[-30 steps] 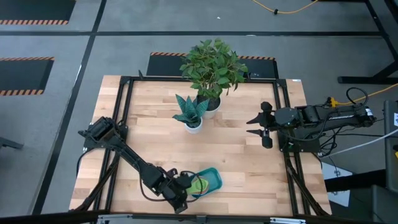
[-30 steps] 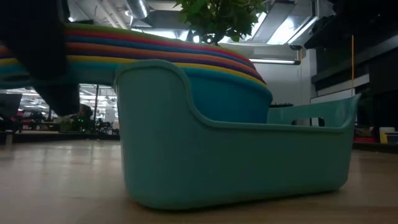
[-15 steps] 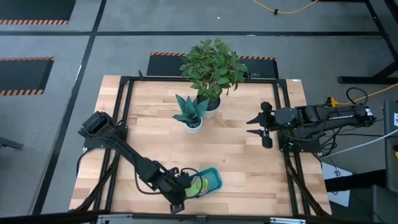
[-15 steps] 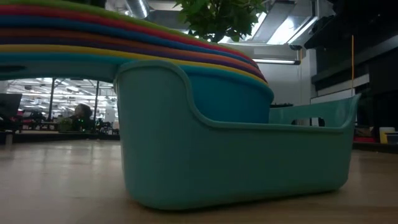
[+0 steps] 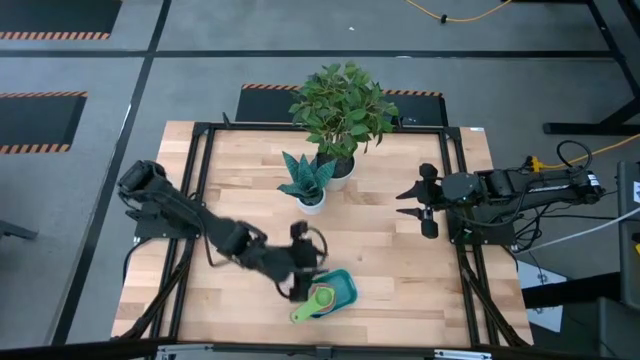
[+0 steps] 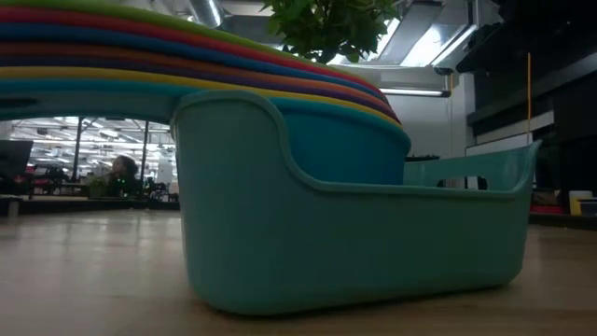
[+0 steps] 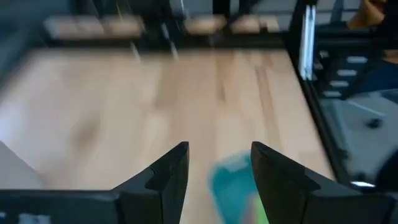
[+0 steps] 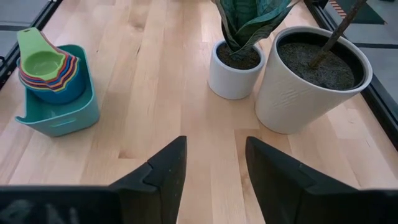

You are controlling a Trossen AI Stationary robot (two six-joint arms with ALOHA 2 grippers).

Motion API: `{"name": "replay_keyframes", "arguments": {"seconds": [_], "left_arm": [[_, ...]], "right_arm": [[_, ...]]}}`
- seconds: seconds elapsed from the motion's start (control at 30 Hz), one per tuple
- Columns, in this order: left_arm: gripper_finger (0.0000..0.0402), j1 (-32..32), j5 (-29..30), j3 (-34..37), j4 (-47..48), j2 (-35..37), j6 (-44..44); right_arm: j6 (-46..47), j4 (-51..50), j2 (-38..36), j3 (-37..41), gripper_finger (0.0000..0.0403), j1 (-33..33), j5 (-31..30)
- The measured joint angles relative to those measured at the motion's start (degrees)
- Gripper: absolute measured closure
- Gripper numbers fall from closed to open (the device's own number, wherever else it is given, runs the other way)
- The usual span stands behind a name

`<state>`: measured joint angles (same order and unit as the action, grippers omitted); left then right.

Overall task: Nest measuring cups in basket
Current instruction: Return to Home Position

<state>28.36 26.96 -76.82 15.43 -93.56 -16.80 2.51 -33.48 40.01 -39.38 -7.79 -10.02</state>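
The teal basket [image 5: 340, 290] stands near the table's near edge, also in the low view [image 6: 373, 243] and the right wrist view [image 8: 59, 112]. The measuring cups [image 5: 318, 297] sit nested in it, green uppermost, and their stacked handles [image 6: 112, 56] reach out over the basket's rim. My left gripper [image 5: 303, 283] hovers open just to the far-left of the basket and touches nothing; its blurred wrist view shows the basket [image 7: 233, 180] beyond the open fingers [image 7: 217, 152]. My right gripper [image 5: 415, 205] waits open at the table's right side [image 8: 214, 146].
Two white plant pots stand at the table's far middle: a large leafy one [image 5: 343, 110] [image 8: 314, 81] and a small one [image 5: 308, 185] [image 8: 235, 74]. A black frame [image 5: 200, 135] borders the table. Bare wood lies between the basket and the pots.
My left gripper has drawn away from the cups' handles, risen and swung from the near edge toward the far side, ending beside the basket's far-left. The nested cups and the basket have stayed in place.
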Motion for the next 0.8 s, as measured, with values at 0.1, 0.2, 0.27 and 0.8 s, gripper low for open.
{"name": "replay_keyframes", "arguments": {"seconds": [0.1, 0.2, 0.27, 0.8], "left_arm": [[0.0235, -2.3, 0.6, 0.0, -2.8, 3.9, 10.9], [0.0235, -4.7, 0.5, 0.0, -3.3, 8.6, 19.7], [0.0235, -6.2, 0.0, 0.0, -2.4, 11.6, 24.4], [0.0235, -14.8, -7.0, 14.1, 6.7, 35.6, 29.0]], "right_arm": [[0.0, 0.0, 0.0, 0.0, 0.0234, 0.0, 0.0], [0.0, -0.1, 0.0, 0.0, 0.0234, 0.0, 0.0], [0.0, -0.1, 0.0, 0.0, 0.0234, 0.0, 0.0], [0.0, -0.6, 0.0, 0.0, 0.0234, 0.0, 0.1]]}}
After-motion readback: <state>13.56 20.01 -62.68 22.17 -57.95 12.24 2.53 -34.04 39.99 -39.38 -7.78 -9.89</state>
